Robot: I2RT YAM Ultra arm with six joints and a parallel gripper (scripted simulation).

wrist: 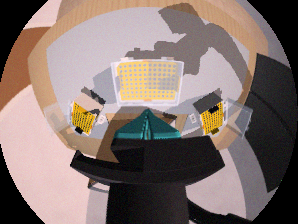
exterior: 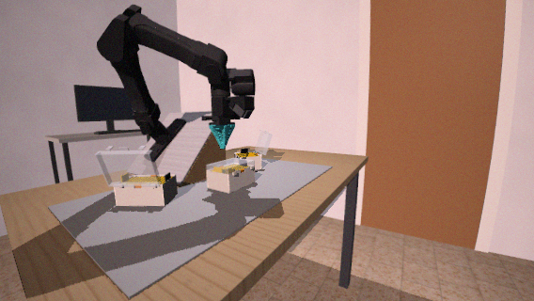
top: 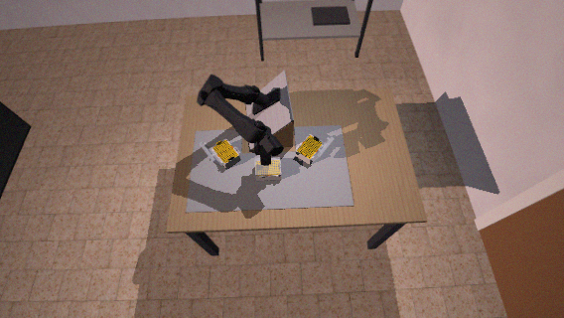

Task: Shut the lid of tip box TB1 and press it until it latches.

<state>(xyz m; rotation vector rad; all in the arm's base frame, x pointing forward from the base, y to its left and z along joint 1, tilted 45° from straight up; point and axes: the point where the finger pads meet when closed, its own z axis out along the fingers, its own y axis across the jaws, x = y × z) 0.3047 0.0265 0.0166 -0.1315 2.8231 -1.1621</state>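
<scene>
One teal-fingered parallel gripper (exterior: 222,139) hangs point-down on the black six-joint arm (exterior: 174,44), its fingers pressed together into a narrow wedge with nothing between them. Directly beneath it, apart from the tips, stands the middle beige tip box with a yellow-tipped insert (exterior: 230,175) — its clear lid lies down over the tips, as the wrist view shows a pale, glazed sheet across the grid (wrist: 149,82). The sticker on its front wall is too small to read, so which ID it carries cannot be told.

Two more beige tip boxes flank it on the grey bench mat (top: 318,191): one on the arm's right (exterior: 143,188) with its transparent lid (exterior: 119,165) standing up and back, and one on the arm's left (top: 309,147) with its lid likewise raised. All three stand level on the mat, well apart from each other. The mat lies on a wooden table with dark legs (top: 392,199).
</scene>
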